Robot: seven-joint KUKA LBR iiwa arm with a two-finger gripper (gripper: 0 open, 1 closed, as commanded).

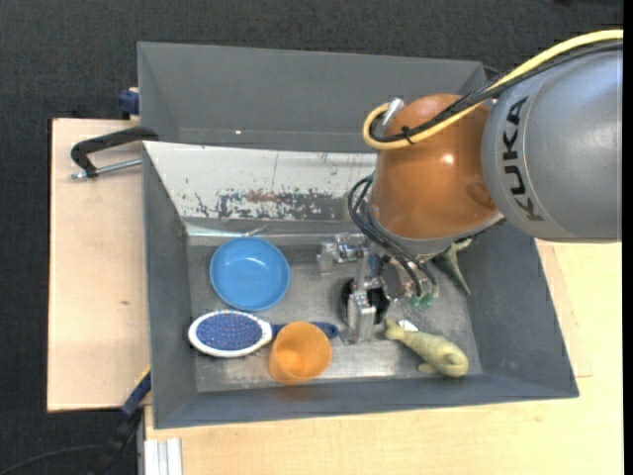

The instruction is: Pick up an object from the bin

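Grey metal bin point(163, 265) is being viewed from above, w/ the arm point(569, 137) being shown entering from the right. An orange cover point(430, 176) and a looped yellow cable point(514, 67) are being carried on its wrist, over the bin's right-centre. The gripper point(360, 315) is being held low near the floor, approx. mid-bin and toward the front wall. Whether it is released or clenched cannot be told, since its tip is being masked by wrist hardware. The nearest thing, a pale yellow-green toy point(427, 349), long and lumpy, is being shown lying on the floor just beside the gripper on its right, toward the front-right corner; contact btwn the two cannot be told. The dark-blue handle end of a brush is being shown just left of the gripper, btwn it and an orange cup point(299, 352) at the front wall, its opening being turned toward the camera. Left of the cup, the brush's white oval head point(229, 332) w/ blue bristles is being shown just beside it. Behind the brush a blue bowl point(249, 273) is being shown open side up, well apart from the gripper.
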